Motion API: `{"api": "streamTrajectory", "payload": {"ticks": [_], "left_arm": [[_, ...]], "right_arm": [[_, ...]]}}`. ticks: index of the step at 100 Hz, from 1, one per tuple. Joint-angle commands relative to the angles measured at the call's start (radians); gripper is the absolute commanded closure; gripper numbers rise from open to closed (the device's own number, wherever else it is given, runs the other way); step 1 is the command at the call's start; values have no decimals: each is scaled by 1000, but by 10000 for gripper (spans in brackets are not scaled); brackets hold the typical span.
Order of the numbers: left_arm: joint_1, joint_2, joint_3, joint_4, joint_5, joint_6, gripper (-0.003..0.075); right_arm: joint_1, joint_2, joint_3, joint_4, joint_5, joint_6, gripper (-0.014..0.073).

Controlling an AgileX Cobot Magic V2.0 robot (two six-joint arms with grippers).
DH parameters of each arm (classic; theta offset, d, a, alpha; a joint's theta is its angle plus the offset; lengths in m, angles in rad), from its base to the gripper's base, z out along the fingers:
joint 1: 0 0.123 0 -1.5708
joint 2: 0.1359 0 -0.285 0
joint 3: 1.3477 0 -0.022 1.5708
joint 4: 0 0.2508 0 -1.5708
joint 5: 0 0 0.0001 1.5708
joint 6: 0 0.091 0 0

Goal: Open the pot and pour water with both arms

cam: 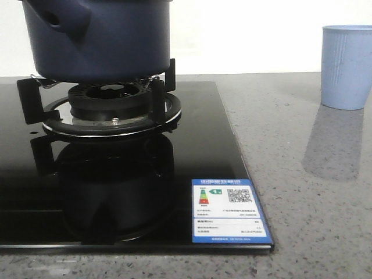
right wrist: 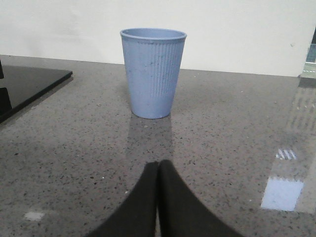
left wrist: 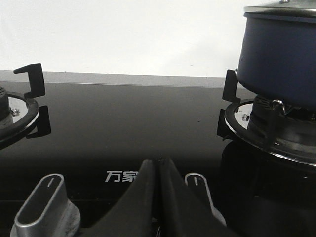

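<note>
Front view is showing the pot (cam: 99, 38) sitting on the burner grate (cam: 110, 107) of the black glass stove (cam: 145, 192), at the far left of the scene, its top cut off by the frame. Its stubby side handle (cam: 61, 20) is pointing left and toward the camera. With water inside it will likely be feeling heavy, and the smooth matte sides offer little grip (so the handle looks the sounder place to take hold). From the left wrist camera a metal lid rim (left wrist: 281, 11) is showing on top, but the knob is out of frame, so where to pinch the lid is not visible.

The left gripper (left wrist: 159, 165) is hovering low over the stove's near edge, between two silver dials (left wrist: 47, 200), fingers pressed together on nothing. The right gripper (right wrist: 158, 168) is likewise clenched and empty above the grey speckled counter (right wrist: 237, 128), facing the pale blue cup (right wrist: 153, 71), which is standing upright, well right of the stove.

How much water is in the pot cannot be told.
</note>
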Motion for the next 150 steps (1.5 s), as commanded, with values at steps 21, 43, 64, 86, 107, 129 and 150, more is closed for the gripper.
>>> {"api": "streamTrajectory", "payload": {"ticks": [21, 43, 64, 86, 107, 129, 150], "left_arm": [[3, -26, 33, -4, -78, -7, 739], [3, -26, 33, -4, -78, -7, 739], [3, -26, 33, -4, -85, -7, 739], [3, -26, 33, -4, -85, -7, 739], [3, -26, 33, -5, -85, -7, 739], [3, -26, 33, -48, -87, -7, 739], [3, -26, 33, -331, -87, -7, 739]], "right_arm": [[-7, -20, 26, -11, -70, -9, 660], [-7, -20, 26, -11, -70, -9, 660], [-7, -20, 26, -14, -70, -9, 660], [-7, -20, 26, -14, -70, -9, 660], [-7, -20, 26, -1, -70, -9, 660], [-7, -20, 26, 44, -90, -9, 660], [-7, -20, 26, 170, -158, -9, 660]]}}
